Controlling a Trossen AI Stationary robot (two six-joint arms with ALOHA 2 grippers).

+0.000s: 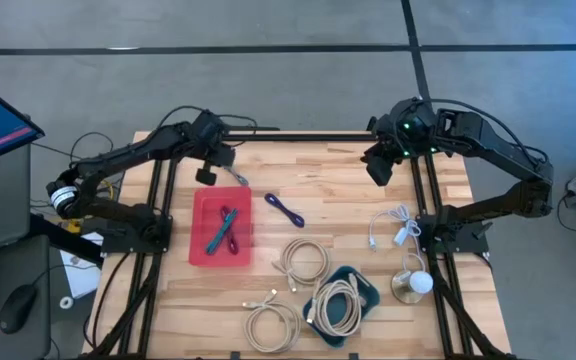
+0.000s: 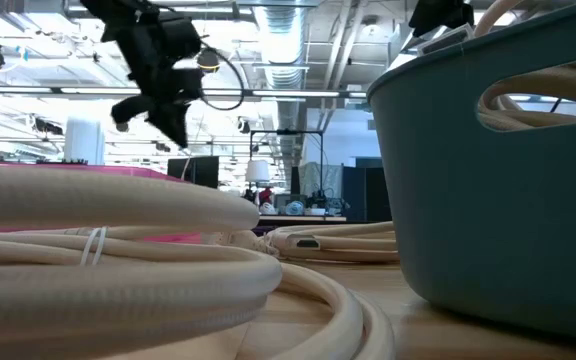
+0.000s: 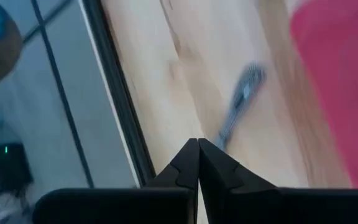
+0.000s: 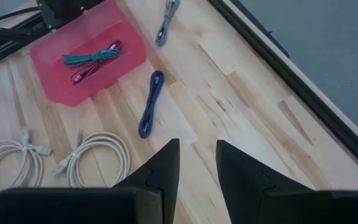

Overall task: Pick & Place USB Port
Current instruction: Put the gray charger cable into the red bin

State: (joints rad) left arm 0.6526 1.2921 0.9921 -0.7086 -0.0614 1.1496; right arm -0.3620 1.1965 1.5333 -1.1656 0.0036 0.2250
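Your left gripper is pinched tight w/ nothing in it, above the gray cable beside the red tray; right gripper hangs parted.

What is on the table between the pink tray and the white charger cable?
In the high view, a dark blue bundled cable lies on bare wood between the pink plastic tray and the white charger cable.

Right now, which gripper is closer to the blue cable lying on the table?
Left. The left gripper hangs just beyond the red tray, a short way from the blue cable; the right gripper is farther off, near the table's back edge.
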